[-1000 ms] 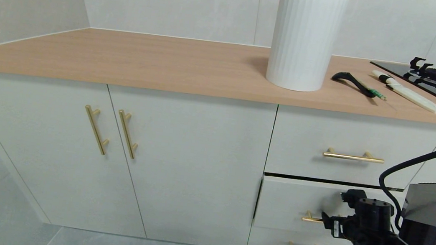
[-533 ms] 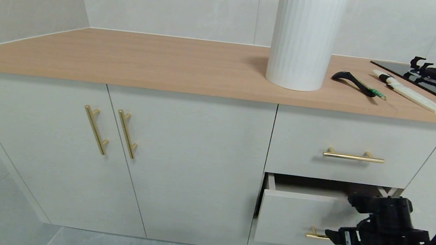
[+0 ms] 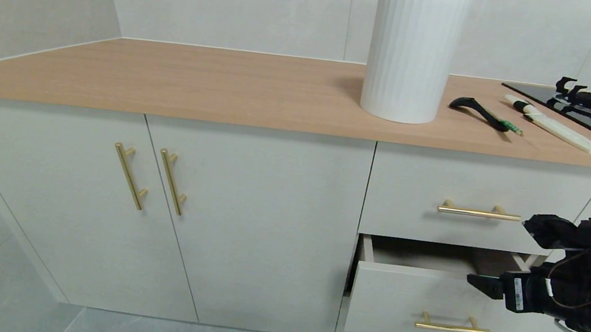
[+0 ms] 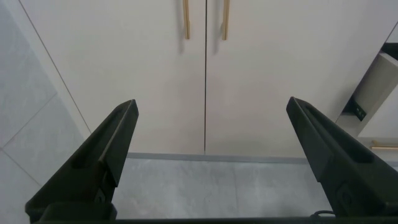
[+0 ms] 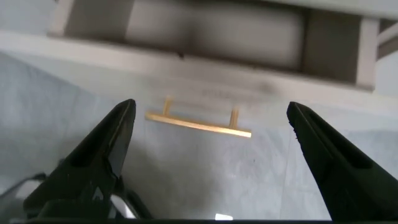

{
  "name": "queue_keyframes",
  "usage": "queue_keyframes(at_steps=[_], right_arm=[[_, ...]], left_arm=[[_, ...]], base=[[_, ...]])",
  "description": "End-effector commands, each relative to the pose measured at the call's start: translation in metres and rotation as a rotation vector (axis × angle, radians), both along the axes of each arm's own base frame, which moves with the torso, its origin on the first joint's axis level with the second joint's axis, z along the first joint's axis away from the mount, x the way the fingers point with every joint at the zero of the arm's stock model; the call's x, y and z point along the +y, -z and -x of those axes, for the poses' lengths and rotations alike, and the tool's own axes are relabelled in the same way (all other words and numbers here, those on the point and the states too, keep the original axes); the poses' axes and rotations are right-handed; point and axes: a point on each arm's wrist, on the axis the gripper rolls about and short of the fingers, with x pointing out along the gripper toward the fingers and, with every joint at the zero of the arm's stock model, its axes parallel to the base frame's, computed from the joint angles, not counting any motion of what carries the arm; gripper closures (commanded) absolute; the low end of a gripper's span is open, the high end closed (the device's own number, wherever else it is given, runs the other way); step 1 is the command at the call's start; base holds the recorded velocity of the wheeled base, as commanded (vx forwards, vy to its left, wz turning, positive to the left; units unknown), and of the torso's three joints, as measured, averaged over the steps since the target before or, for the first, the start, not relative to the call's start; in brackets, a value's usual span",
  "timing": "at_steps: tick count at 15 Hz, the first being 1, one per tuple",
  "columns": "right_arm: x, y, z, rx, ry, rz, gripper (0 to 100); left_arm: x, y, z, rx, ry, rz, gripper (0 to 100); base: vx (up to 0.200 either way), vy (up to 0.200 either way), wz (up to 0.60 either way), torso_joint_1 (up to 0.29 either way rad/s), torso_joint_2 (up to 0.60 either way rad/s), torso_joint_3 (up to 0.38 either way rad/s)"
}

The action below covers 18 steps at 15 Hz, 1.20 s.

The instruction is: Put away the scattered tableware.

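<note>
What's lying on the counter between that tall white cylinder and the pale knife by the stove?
A black-handled utensil with a green tip, seen in the head view.

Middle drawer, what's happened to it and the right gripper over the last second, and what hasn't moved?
The middle drawer slid out from barely cracked to clearly open. The right gripper, which was on its gold handle while pulling, has let go and lifted up and to the right, jaws open. The white ribbed canister, peeler and knife on the countertop stayed put, and the top drawer stayed shut.
</note>
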Motion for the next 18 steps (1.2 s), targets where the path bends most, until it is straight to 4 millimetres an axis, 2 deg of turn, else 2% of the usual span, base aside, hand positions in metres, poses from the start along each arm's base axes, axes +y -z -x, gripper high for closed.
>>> queue_keyframes(at_steps=[1,4,10,13,16,18], right_arm=[[0.002,0.01,-0.013,0.004,0.009,0.003,0],[0.008,0.036,-0.034,-0.003,0.07,0.021,0],[0.028,0.073,-0.052,-0.007,0.09,0.038,0],[0.03,0.074,-0.05,-0.03,0.101,0.047,0],[0.028,0.062,-0.042,-0.052,0.098,0.043,0],[0.025,0.05,-0.03,-0.006,0.088,0.055,0]], left_arm=[[0.0,0.0,0.0,0.001,0.0,0.001,0],[0.0,-0.001,0.0,-0.001,0.0,0.001,0],[0.0,0.0,0.0,0.001,0.0,0.001,0],[0.0,0.0,0.0,0.001,0.0,0.001,0],[0.0,0.0,0.0,0.001,0.0,0.001,0],[0.0,0.0,0.0,0.001,0.0,0.001,0]], base=[[0.0,0.0,0.0,0.0,0.0,0.0],[0.0,0.0,0.0,0.0,0.0,0.0],[0.0,0.0,0.0,0.0,0.0,0.0],[0.0,0.0,0.0,0.0,0.0,0.0],[0.0,0.0,0.0,0.0,0.0,0.0],[0.0,0.0,0.0,0.0,0.0,0.0]])
